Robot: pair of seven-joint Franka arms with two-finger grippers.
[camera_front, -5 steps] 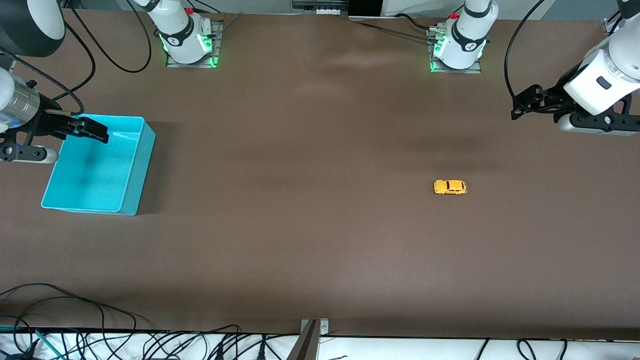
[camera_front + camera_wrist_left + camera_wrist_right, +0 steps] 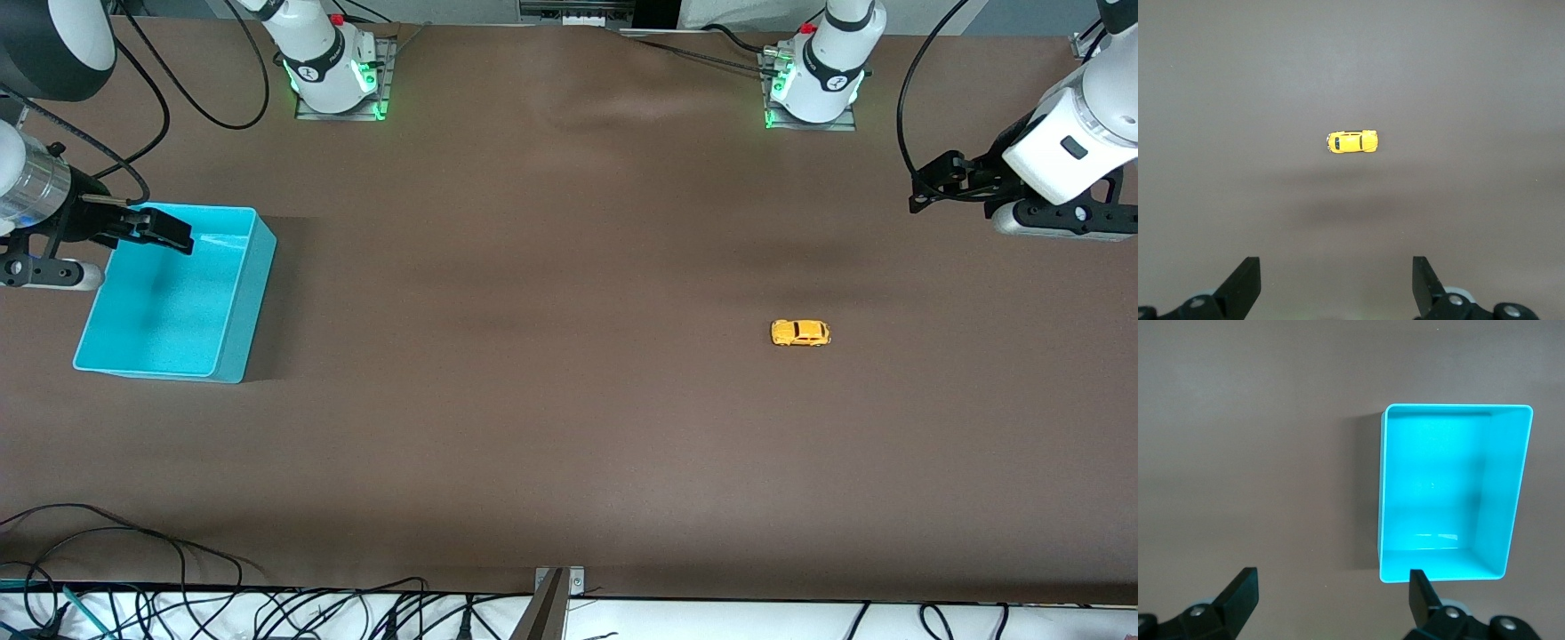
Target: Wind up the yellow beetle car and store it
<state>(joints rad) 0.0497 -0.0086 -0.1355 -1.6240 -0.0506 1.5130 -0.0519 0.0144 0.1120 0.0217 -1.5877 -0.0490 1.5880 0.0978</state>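
Two arms hang over a wide brown table [image 2: 569, 427], one at each end, and neither holds anything. Next in size is the turquoise bin [image 2: 173, 307], an open rectangular box that sits on the table toward the right arm's end; its inside shows only its own bare floor in the right wrist view [image 2: 1451, 487]. The right gripper [image 2: 164, 231] hovers over the bin's rim nearest the robot bases, fingers [image 2: 1238, 593] spread wide apart with nothing between them. The left gripper [image 2: 929, 182] is up in the air over bare table at the left arm's end, its fingers [image 2: 1245, 283] likewise fully parted and empty. Smallest is the yellow beetle car [image 2: 800, 332], standing on its wheels alone on the table toward the left arm's end, well apart from the bin and nearer to the front camera than the left arm's base; the left wrist view looks down on its roof [image 2: 1352, 141].
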